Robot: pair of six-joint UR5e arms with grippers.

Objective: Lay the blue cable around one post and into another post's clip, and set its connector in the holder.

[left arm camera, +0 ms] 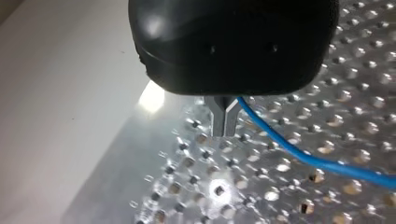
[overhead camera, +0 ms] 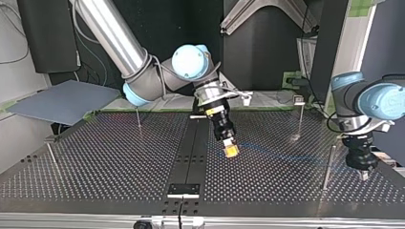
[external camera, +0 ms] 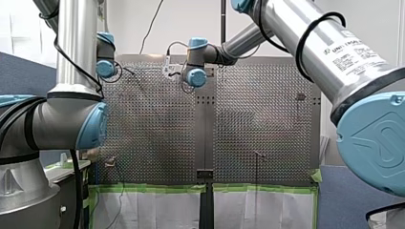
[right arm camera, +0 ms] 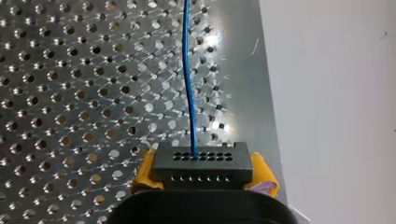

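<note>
The job is only just starting. My right gripper (overhead camera: 230, 150) is near the middle of the top view. Its yellow pads (right arm camera: 145, 170) are pressed on both sides of the black connector (right arm camera: 203, 163), so the connector is up in the gripper and not in any holder yet. The blue cable (right arm camera: 187, 70) comes out of the connector and runs away over the table (overhead camera: 119, 162) with all the little holes.

My left gripper (left arm camera: 224, 122) is at the right side of the top view. Its two metal fingers are close together, and the blue cable comes out right beside their base. It looks like they are pinching the cable.

A tall post (overhead camera: 326, 167) stands just beside my left gripper, and another post (overhead camera: 300, 117) stands farther back. The cable shows only as a faint blue line between the two grippers, and I think it is not around a post yet, and not in a clip.

So all three parts are left to do: go around a post, push into a clip, and put the connector down in its holder.
</note>
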